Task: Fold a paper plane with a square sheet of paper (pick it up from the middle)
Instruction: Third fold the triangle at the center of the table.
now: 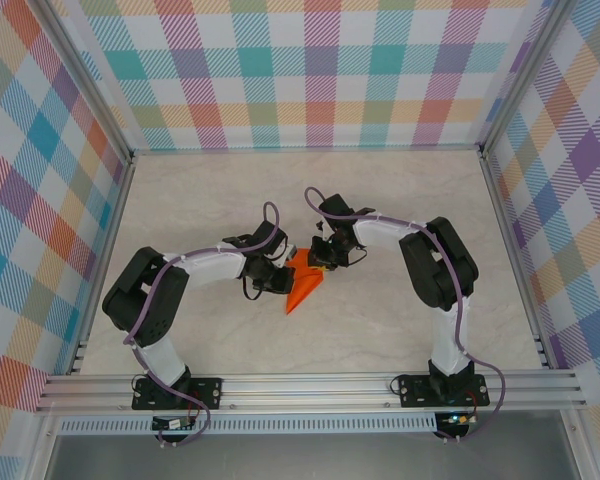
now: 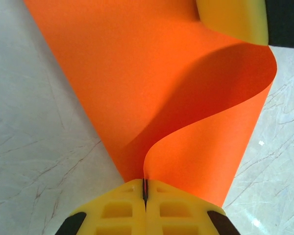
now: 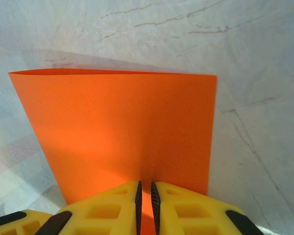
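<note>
Pinching paper plane (image 1: 304, 287), left pincer (image 2: 145, 190); right pincer (image 3: 145, 191) part open, marbled table (image 1: 400, 330) beneath

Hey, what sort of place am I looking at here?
Probably a robot lab test cell: a table boxed in by an aluminium frame, checked walls, and a left arm and right arm bolted at its near edge, the left holding orange paper.

The paper plane (image 1: 305, 287) is bright orange. The left end effector (image 2: 145, 195) and right end effector (image 3: 145, 196) are yellow, black-trimmed. Pale veined surface (image 1: 380, 200); pastel plaid walls (image 1: 310, 70).
</note>
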